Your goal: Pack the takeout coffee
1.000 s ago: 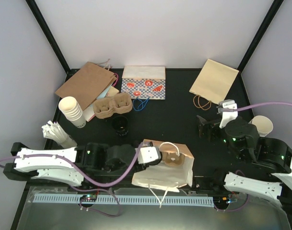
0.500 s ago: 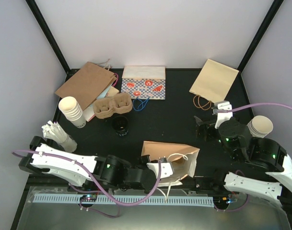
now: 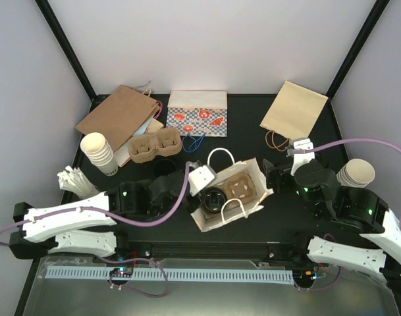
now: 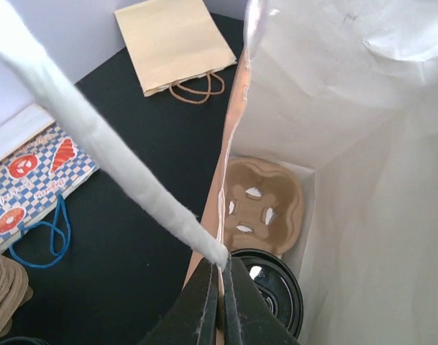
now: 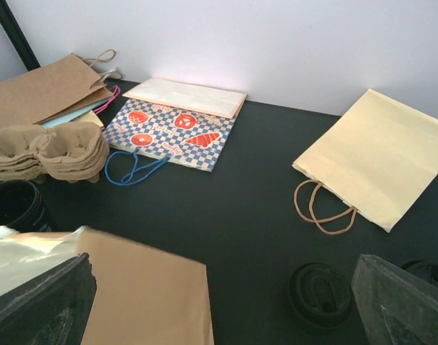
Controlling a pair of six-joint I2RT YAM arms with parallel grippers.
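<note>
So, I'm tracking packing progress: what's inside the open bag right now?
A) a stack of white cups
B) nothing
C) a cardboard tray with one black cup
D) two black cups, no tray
C: the top view shows the cardboard tray in the open bag, one black cup in one hollow, the other hollow empty.

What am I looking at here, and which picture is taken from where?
Two robot arms stand at the near edge of a table. One picture looks down from above; the other two come from cameras on the wrists. The left gripper is shut on the rim of an open paper bag. Inside lies a cardboard tray with one black cup. The right gripper is open and empty. A second black cup, flat bags and stacked white cups lie around.
</note>
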